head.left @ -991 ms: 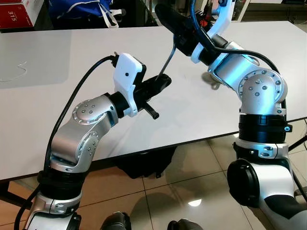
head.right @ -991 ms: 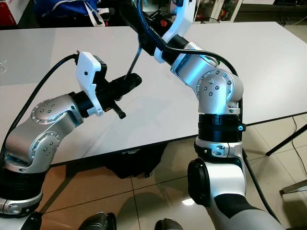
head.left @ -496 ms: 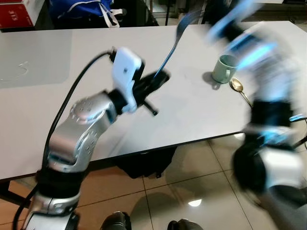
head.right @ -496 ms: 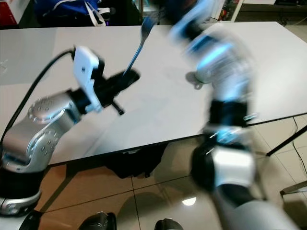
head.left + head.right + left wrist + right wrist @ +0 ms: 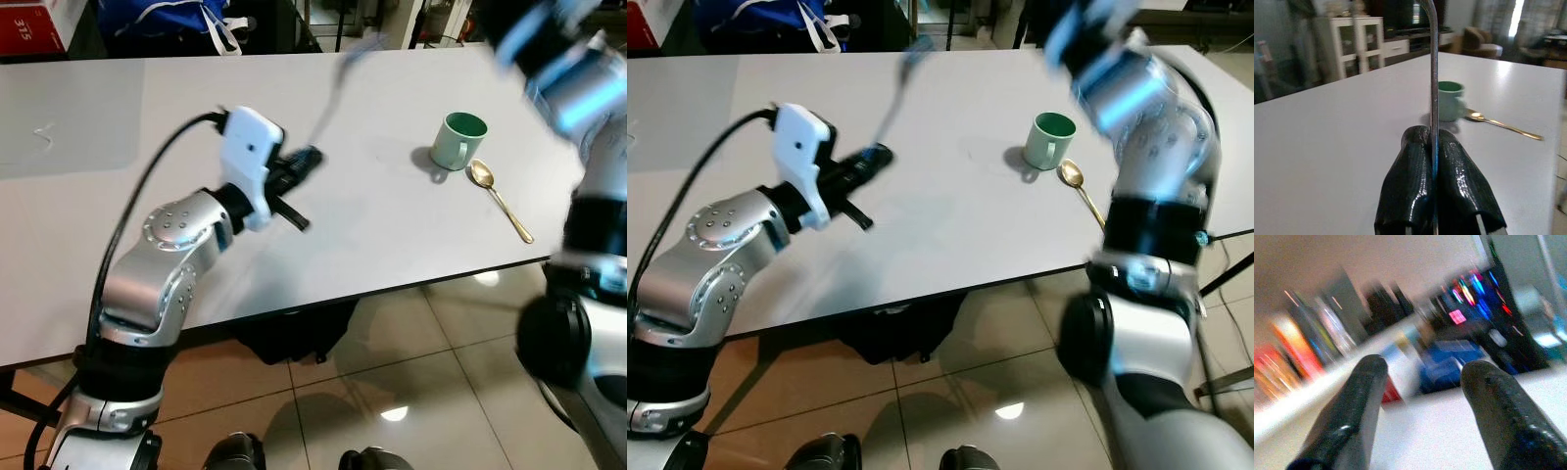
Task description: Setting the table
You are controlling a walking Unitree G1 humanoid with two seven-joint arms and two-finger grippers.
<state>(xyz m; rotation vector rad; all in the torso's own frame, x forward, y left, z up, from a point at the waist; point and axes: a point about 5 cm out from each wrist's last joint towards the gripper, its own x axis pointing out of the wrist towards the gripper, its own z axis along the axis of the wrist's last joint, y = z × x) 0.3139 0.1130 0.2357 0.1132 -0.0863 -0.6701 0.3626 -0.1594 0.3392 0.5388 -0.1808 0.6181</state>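
My left gripper is shut on the lower handle of a silver utensil, which stands tilted up over the middle of the white table; its head is blurred. In the left wrist view the black fingers clamp the thin metal handle. A green mug stands at the table's right, with a gold spoon lying just beside it. My right arm is raised at the right, blurred. My right gripper is open with nothing between its fingers.
A blue bag and a red box sit beyond the table's far edge. A thin string lies on the table at the far left. A dark bag rests on the tiled floor under the table.
The right gripper has let go of the utensil and the right arm has swung up and to the right, uncovering the mug and spoon. The left gripper still holds the utensil.
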